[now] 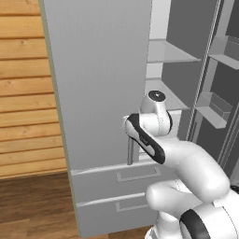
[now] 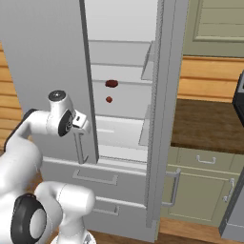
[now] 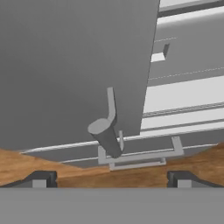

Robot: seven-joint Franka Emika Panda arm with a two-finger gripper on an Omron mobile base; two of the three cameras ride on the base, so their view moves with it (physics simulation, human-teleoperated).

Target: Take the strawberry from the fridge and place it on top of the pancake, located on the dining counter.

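Note:
The fridge (image 2: 43, 57) stands with its left door (image 1: 98, 84) closed and its right door (image 2: 164, 95) swung open, so the shelves show. A small red strawberry (image 2: 109, 99) lies on a middle shelf, deep inside. My gripper (image 2: 82, 122) hovers in front of the left door's lower edge, beside its vertical bar handle (image 3: 108, 131), well left of and below the strawberry. In the hand view my gripper (image 3: 111, 180) is open, its fingertips (image 3: 41, 179) wide apart with nothing between them. The pancake and the dining counter are out of view.
A darker red food item (image 2: 111, 84) sits on the same shelf, behind the strawberry. Two drawers with bar handles (image 1: 138, 175) lie below the doors. The open door's bins (image 1: 214, 108) jut out at the right. Olive cabinets with a wood top (image 2: 205, 128) stand to the right.

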